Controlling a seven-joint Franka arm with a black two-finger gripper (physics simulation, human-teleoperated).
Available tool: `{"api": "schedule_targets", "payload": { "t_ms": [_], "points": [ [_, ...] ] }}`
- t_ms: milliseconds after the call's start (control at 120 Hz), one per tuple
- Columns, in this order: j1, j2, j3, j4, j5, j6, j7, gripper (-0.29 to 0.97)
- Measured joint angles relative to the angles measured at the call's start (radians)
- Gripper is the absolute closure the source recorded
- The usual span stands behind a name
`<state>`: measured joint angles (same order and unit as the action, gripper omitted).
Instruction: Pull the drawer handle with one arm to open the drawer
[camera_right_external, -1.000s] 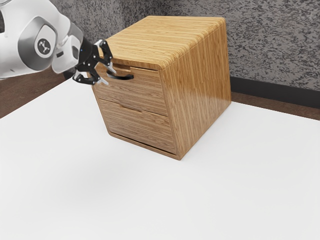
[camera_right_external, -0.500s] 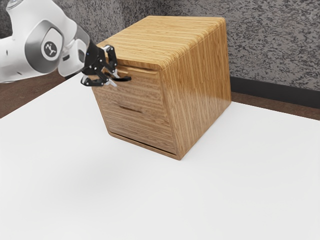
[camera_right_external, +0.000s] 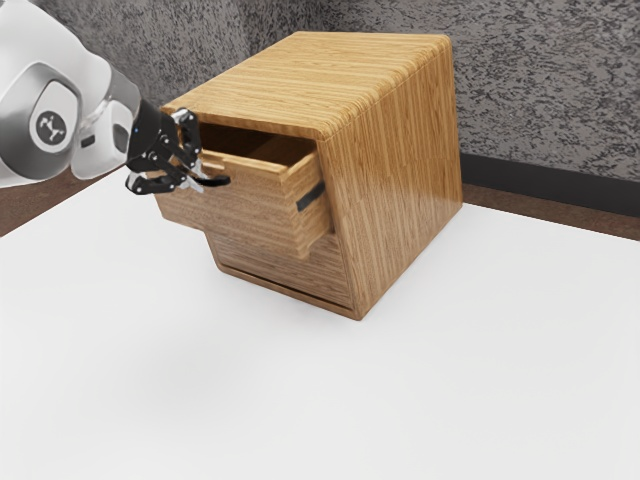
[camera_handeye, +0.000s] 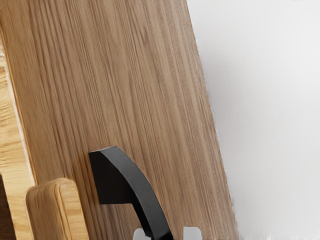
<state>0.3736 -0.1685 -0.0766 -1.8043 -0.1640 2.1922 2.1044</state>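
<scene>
A bamboo-wood cabinet (camera_right_external: 380, 150) with two drawers stands on the white table. Its top drawer (camera_right_external: 255, 195) is pulled partway out toward the exterior view's left, showing its inside and a dark slide rail on its side. My gripper (camera_right_external: 190, 170) is at the drawer front, shut on the black curved handle (camera_right_external: 212, 183). In the wrist view the handle (camera_handeye: 131, 192) arches off the drawer front (camera_handeye: 115, 85) straight under my hand, with two pale fingertips (camera_handeye: 191, 233) on either side of it. The lower drawer (camera_right_external: 285, 265) sits flush in the cabinet.
The white table (camera_right_external: 320, 390) spreads wide in front of the cabinet and to the exterior view's right. A grey speckled wall (camera_right_external: 540, 70) with a dark baseboard runs behind. Brown floor shows beyond the table's far edges.
The top drawer has slid out of the cabinet toward the exterior view's left, and my gripper has moved back the same way while holding the handle. The cabinet has stayed put.
</scene>
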Motion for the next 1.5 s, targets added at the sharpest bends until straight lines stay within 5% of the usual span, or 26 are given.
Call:
{"api": "schedule_targets", "payload": {
  "t_ms": [1500],
  "points": [
    [-0.063,-0.452,0.119,-0.432,0.054,-0.015,-0.063,0.80]
  ]
}}
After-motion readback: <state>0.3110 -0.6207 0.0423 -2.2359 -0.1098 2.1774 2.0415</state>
